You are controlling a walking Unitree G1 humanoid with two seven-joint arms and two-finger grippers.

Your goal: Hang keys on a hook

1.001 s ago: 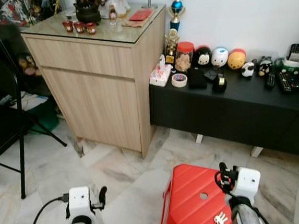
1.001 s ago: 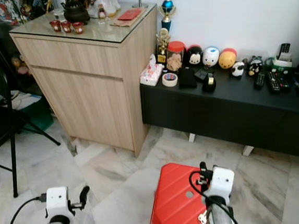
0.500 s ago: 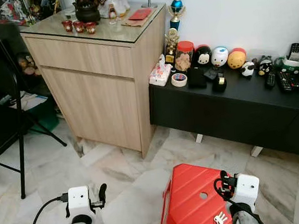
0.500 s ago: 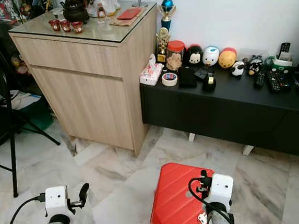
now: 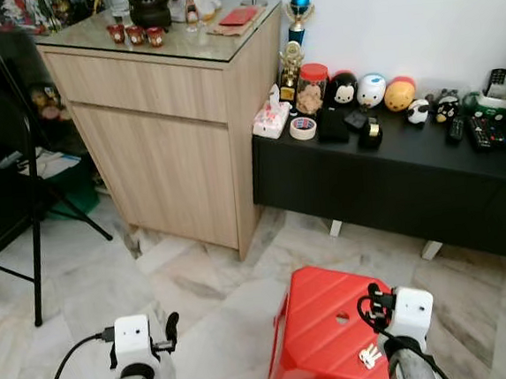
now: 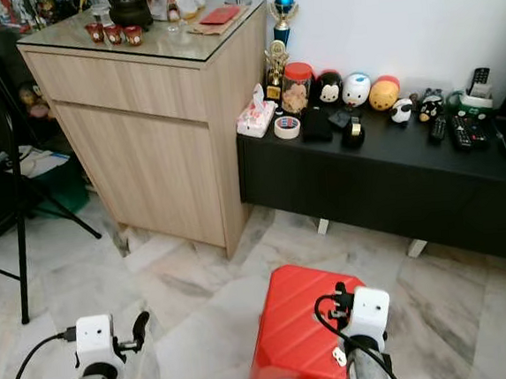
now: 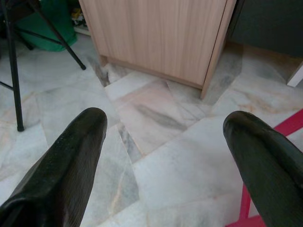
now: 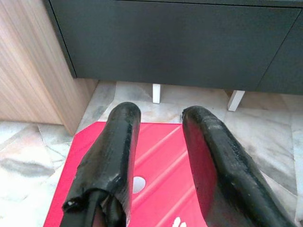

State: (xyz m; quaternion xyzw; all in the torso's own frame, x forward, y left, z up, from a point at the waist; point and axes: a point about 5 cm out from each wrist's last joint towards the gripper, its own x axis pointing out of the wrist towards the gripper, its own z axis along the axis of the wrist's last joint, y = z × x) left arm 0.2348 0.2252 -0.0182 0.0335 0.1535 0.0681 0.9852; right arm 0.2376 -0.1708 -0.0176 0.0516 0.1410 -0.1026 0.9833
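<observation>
My right gripper (image 8: 161, 118) is hovering over the red stool (image 5: 322, 325), fingers (image 8: 116, 142) parted narrowly and gripping nothing. The keys (image 5: 369, 355) are lying on the stool top, just below and behind my right fingertips, near the stool's edge. My left gripper (image 7: 165, 127) is hanging over the marble floor (image 7: 156, 165), fingers (image 7: 78, 142) spread wide and empty.

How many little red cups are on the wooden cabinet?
3. The red cups sit in a row on the cabinet's glass top near its front edge: one, the next, the last. More may hide behind the teapot.
</observation>
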